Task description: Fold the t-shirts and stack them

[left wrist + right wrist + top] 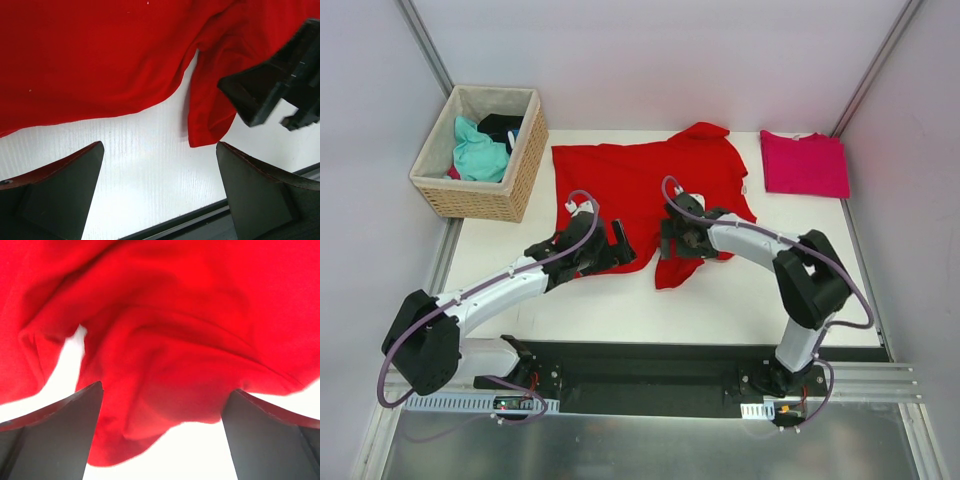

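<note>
The red t-shirt (640,180) lies spread and rumpled on the white table (720,300), its near right part bunched into a hanging flap. The magenta-pink t-shirt (804,163) lies folded flat at the far right. My left gripper (618,245) hovers at the red shirt's near edge. In the left wrist view the left gripper (160,165) is open over bare table, with the red hem (100,60) just beyond it. My right gripper (672,240) sits over the bunched flap. In its wrist view the right gripper (162,410) has its jaws wide apart, with loose red cloth (165,340) between them.
A woven wicker basket (525,165) stands at the far left and holds teal (480,152) and black (500,125) clothes. The right gripper's black body (280,95) shows at the right of the left wrist view, close to my left fingers. A black base rail (650,375) runs along the near edge.
</note>
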`<state>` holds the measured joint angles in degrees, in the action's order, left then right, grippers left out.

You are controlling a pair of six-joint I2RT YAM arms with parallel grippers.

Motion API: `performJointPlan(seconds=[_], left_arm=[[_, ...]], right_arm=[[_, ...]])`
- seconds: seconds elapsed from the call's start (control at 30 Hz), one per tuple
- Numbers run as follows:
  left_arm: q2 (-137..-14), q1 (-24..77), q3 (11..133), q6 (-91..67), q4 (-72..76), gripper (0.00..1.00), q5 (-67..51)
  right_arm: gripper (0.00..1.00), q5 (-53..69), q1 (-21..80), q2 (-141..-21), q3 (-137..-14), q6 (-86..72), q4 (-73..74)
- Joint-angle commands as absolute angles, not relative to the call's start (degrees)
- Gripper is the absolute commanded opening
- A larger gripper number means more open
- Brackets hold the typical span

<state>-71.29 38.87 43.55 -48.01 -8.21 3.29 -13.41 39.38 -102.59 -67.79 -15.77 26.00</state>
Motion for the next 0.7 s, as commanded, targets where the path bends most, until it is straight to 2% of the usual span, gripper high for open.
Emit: performJointPlan(seconds=[0.0,0.2,0.57,0.67], left_arm=[[-72.9,38.2,43.9,-48.0,-6.4,0.95,1.2],[-76.3,40.2,47.3,-48.3,-1.9,0.95,-6.6],[-92.0,49.5,62.0,-49.2,1.5,0.94,-11.3],[-94.1,50.4,61.3,-51.5,4.1,0.94,-11.5]], right_arm=[[0.99,-17.2,39.6,-91.2,-65.4,-14.9,28.0],[0.99,-18.1,39.7,-82.5,-59.2,-15.6,30.3],[1.0,-21.7,39.6,-78.8,-52.7,-16.8,31.0],[1.0,-22.8,39.2,-77.7,-51.7,-17.1,31.4]])
